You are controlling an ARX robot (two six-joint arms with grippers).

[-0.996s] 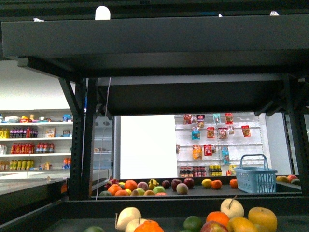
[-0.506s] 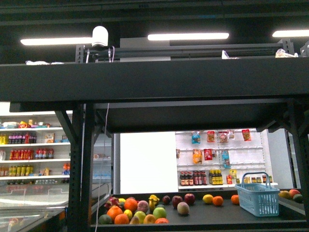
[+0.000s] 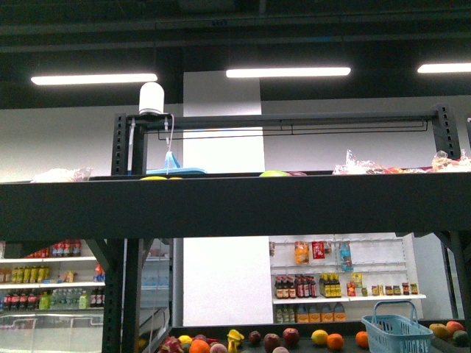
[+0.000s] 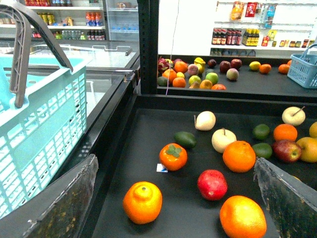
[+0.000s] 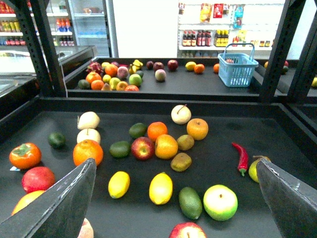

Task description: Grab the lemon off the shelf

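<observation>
Two yellow lemons lie side by side on the black shelf deck in the right wrist view: a larger lemon and a smaller lemon. My right gripper hangs open above the deck, both lemons lying between its spread fingers and close below it. My left gripper is open too, over the same deck's oranges, a persimmon and a red fruit. The front view shows an upper shelf deck, a lower deck with fruit along the bottom edge, and neither arm.
Near the lemons lie a green avocado, a green apple, a kiwi and a red chilli. A teal basket sits beside the left gripper. Black uprights frame the deck. A farther rack holds fruit and a blue basket.
The front view has risen. The lower deck and its fruit have dropped to the bottom edge of the picture, and the top deck, wall and ceiling lights now fill most of it.
</observation>
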